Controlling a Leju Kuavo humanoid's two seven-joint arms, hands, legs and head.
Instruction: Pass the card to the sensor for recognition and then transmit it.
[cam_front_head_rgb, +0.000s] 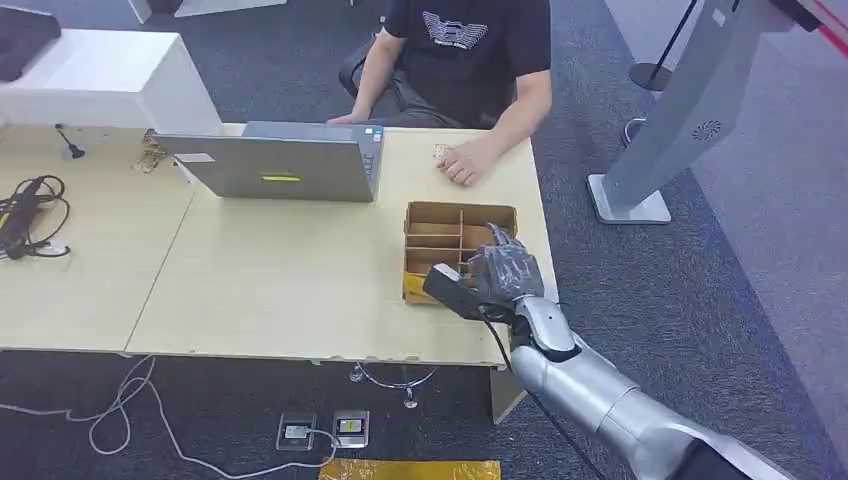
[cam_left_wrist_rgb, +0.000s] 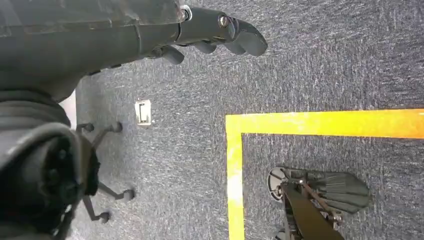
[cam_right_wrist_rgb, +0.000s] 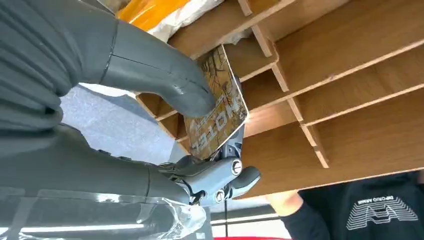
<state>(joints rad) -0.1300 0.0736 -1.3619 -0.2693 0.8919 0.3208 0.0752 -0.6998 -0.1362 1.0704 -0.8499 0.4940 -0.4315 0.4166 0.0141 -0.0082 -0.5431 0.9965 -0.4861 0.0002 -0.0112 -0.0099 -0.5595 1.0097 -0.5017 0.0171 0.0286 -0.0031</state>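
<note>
- Right wrist view gives me the clearest look: my right robot hand (cam_right_wrist_rgb: 165, 150) pinches a glossy brown-and-gold printed card (cam_right_wrist_rgb: 217, 107), thick grey thumb (cam_right_wrist_rgb: 165, 82) on its face and darker fingers (cam_right_wrist_rgb: 220, 175) behind its lower edge.
- I see the card sitting tilted right at the brown wooden divided tray (cam_right_wrist_rgb: 325, 85), over one of its slotted compartments; I cannot tell which compartment, or whether the card touches the wood.
- From the head view, the right robot hand (cam_front_head_rgb: 500, 268) hovers over the near side of the tray (cam_front_head_rgb: 440, 215), which rests near the right edge of the pale wooden surface (cam_front_head_rgb: 280, 280).
- A grey open laptop (cam_front_head_rgb: 285, 165) stands on the surface beyond the tray, with a person in a black printed T-shirt (cam_front_head_rgb: 465, 45) seated behind it, one hand (cam_front_head_rgb: 462, 162) resting on the surface.
- My left robot hand (cam_left_wrist_rgb: 210, 30) hangs over dark grey carpet (cam_left_wrist_rgb: 325, 60) with a yellow tape line (cam_left_wrist_rgb: 320, 123); its fingers are lightly curled, holding nothing.
</note>
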